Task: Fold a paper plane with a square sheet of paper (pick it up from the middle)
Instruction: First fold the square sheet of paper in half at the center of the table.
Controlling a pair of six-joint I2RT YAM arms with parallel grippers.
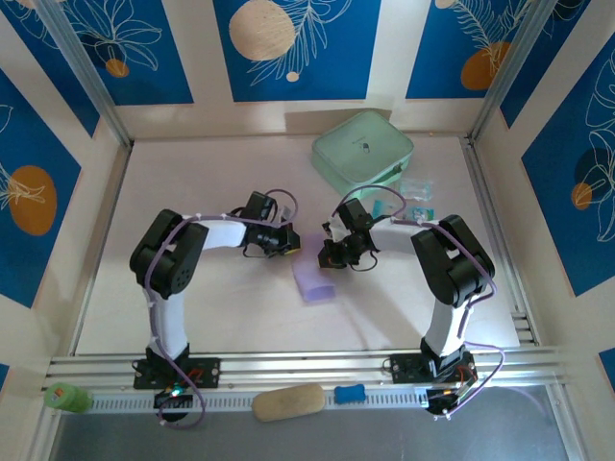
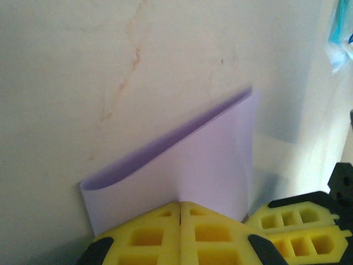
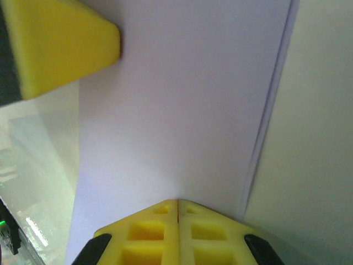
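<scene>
I am in the first fold. The sheet (image 2: 204, 165) is on the middle of the desk (image 1: 221, 163), doubled over into a soft loop. One layer arches above the other, and the bend is round, with no crease in it. From above, the sheet (image 1: 313, 285) lies just below where my two wrists meet.

My left claw (image 2: 180, 205) is pressed together, and the lavender paper runs straight out from its tips, so I judge it is pinching the sheet's left side. My right claw (image 3: 177, 202) is pressed together the same way on the right side, across from the left. The sheet stretches flat away from it.

I think the next move calls for care more than force. The two layers must lie edge to edge before anything is flattened. Then the loop has to go down flat on the desk and be pressed along the bend. If I pull unevenly, the thin paper could skew or buckle.
</scene>
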